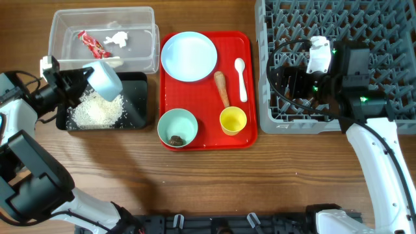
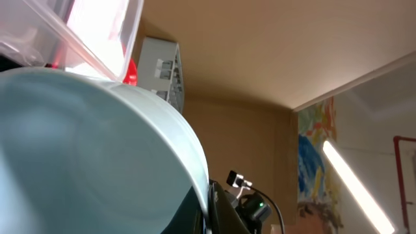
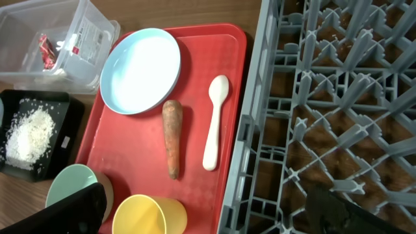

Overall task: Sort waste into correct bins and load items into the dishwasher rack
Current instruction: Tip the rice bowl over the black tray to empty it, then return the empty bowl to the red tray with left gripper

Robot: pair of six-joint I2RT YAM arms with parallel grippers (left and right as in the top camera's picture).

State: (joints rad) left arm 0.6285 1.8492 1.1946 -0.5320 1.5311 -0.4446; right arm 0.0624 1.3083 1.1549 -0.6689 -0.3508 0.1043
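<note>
- Far left: grips the pale blue bowl (image 1: 105, 79) in the left fingers (image 1: 77, 81), clenched on its rim and tilted in the air just above the black tub (image 1: 138, 97).
- Lower left: holds a heap of white rice (image 1: 97, 110) in that black tub, right under the tipped bowl.
- Upper left: contains the red wrapper (image 1: 91, 43) and a white tissue bit (image 1: 117, 39) in the clear tub (image 1: 136, 49), just above the black tub in the frame.
- Centre: carries several things on the red tray (image 1: 201, 97).
  - At top, the light-blue plate (image 1: 188, 56).
  - Below and right of it, the carrot (image 1: 221, 88) and white spoon (image 1: 240, 78) side by side.
  - At bottom left, the mint-green bowl (image 1: 186, 120) with a dark clump (image 1: 176, 140) inside.
  - At bottom right, the yellow cup (image 1: 233, 120), upright.
- Right: hovers over the left part of the grey rack (image 1: 364, 26) with the right fingers (image 3: 75, 208) released, spread wide and grasping nothing.
- Far right: sets that rack on the wooden bench (image 1: 292, 169), just beside the tray.
</note>
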